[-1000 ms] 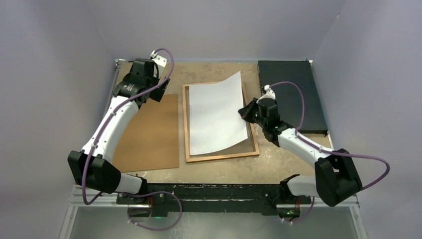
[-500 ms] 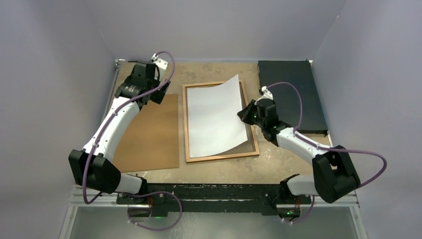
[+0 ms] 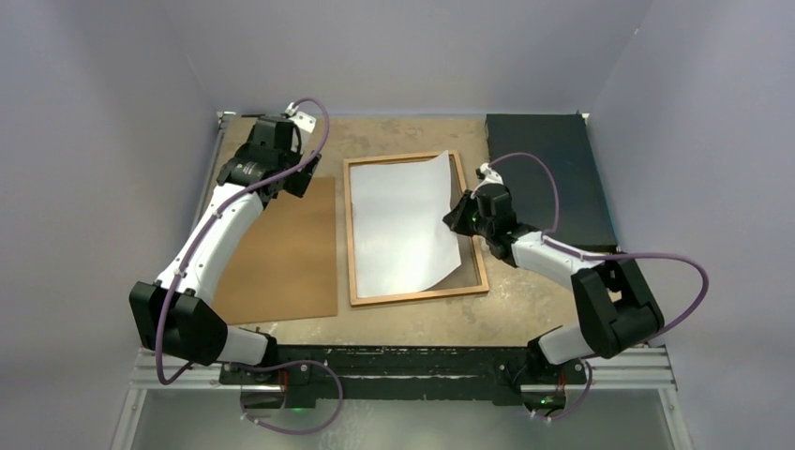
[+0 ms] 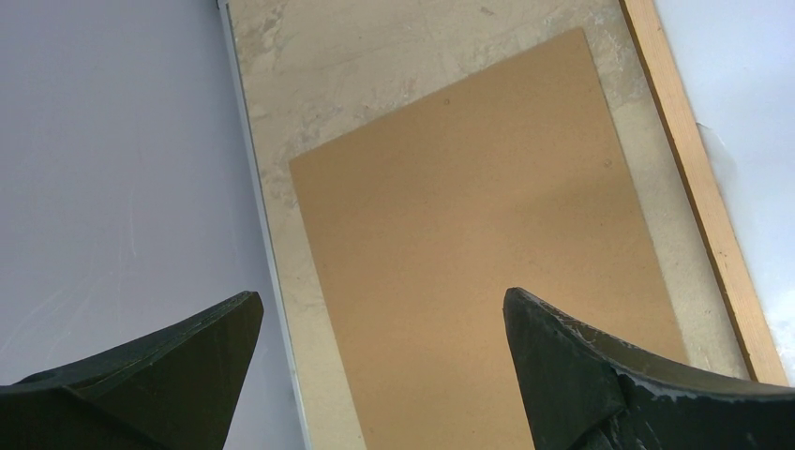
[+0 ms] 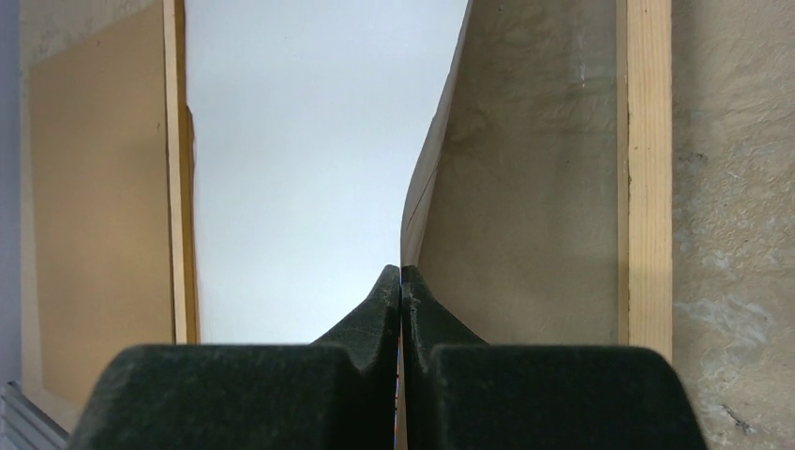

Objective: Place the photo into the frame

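Observation:
The frame (image 3: 352, 234) with thin orange-brown wooden edges lies flat in the middle of the table. The photo (image 3: 398, 225) rests over it with its white back up, its right edge curled upward. My right gripper (image 3: 457, 217) is shut on that right edge. In the right wrist view the sheet (image 5: 300, 169) runs away from the pinched fingertips (image 5: 386, 292), with the frame's wooden rail (image 5: 647, 187) to the right. My left gripper (image 4: 380, 323) hangs open and empty above the brown backing board (image 4: 469, 244), near the table's back left corner (image 3: 281, 173).
The brown backing board (image 3: 281, 253) lies flat left of the frame. A black slab (image 3: 548, 178) sits at the back right, close behind my right arm. Purple walls close in on the left, right and rear.
My right gripper has moved down with the photo's edge, so the sheet lies flatter and farther inside the frame. The left arm has barely moved.

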Robot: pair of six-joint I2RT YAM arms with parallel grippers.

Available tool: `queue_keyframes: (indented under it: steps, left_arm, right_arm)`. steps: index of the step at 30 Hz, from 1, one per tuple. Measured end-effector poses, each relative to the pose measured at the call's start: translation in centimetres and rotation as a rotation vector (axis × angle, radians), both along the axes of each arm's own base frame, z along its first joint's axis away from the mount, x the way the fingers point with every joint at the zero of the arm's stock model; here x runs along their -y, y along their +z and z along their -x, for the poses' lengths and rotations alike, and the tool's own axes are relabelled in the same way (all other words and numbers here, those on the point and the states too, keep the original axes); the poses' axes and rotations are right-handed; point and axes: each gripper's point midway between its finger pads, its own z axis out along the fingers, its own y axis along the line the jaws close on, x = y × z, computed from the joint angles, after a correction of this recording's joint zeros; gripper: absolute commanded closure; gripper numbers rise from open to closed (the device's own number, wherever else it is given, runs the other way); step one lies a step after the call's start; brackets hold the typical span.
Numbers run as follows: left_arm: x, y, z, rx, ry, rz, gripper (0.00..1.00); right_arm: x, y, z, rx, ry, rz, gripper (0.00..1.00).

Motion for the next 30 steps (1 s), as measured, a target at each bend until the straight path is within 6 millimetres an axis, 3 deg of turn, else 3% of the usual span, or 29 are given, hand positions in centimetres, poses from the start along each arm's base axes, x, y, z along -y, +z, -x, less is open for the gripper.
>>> queue_keyframes:
  steps: [4,11,13,24,30]
  left_arm:
    - [0.0,-0.3,0.1,-0.002,0.0,-0.001,0.0]
    - [-0.1,-0.6,0.2,-0.007,0.0,-0.003,0.0]
    - [-0.1,-0.5,0.2,-0.006,0.001,-0.003,0.0]
    - [-0.2,-0.5,0.1,-0.003,0.006,-0.004,0.0]
    - [-1.6,-0.7,0.0,-0.009,0.033,0.019,0.03]
  right_arm:
    - [0.3,0.0,-0.1,0.004,0.003,0.016,0.64]
    - [0.5,0.6,-0.5,0.015,0.021,0.065,0.29]
    - [0.6,1.1,-1.0,0.029,0.02,0.082,0.03]
    - [3.2,0.3,-1.5,0.026,-0.046,0.229,0.01]
    - [3.7,2.0,-2.3,0.077,-0.076,0.28,0.01]
